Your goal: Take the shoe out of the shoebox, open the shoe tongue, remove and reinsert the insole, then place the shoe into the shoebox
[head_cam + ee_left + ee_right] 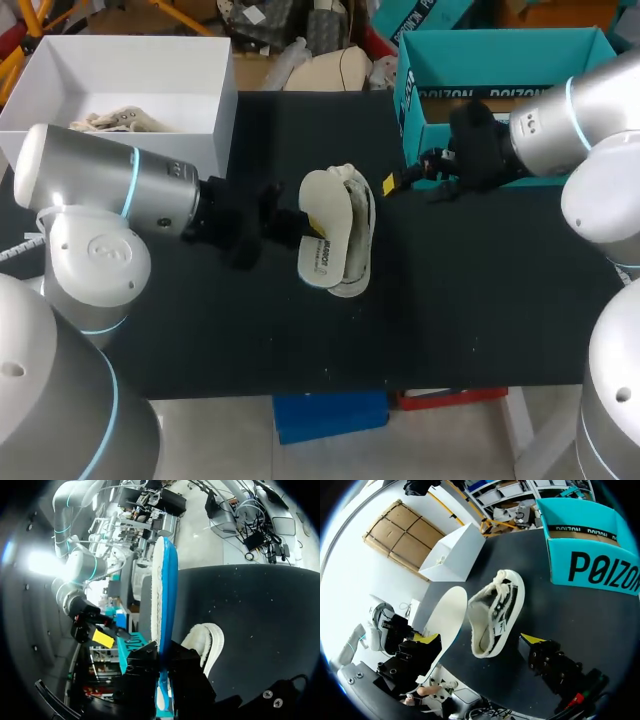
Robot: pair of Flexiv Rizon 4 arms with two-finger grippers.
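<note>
the left gripper (pixel 162 667) clamps an upright white, blue-backed foam insole (pixel 164 590) beside the cream fabric shoe (pixel 360 222) on the black table (pixel 480 290); the right gripper (pixel 480 639) seems spread, empty.

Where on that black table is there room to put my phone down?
The near strip of the table, in front of the shoe, is bare; so is the patch right of the shoe, in front of the teal box. The middle is crowded: the left fingers hold the insole beside the shoe. The white box fills the far left corner.
</note>
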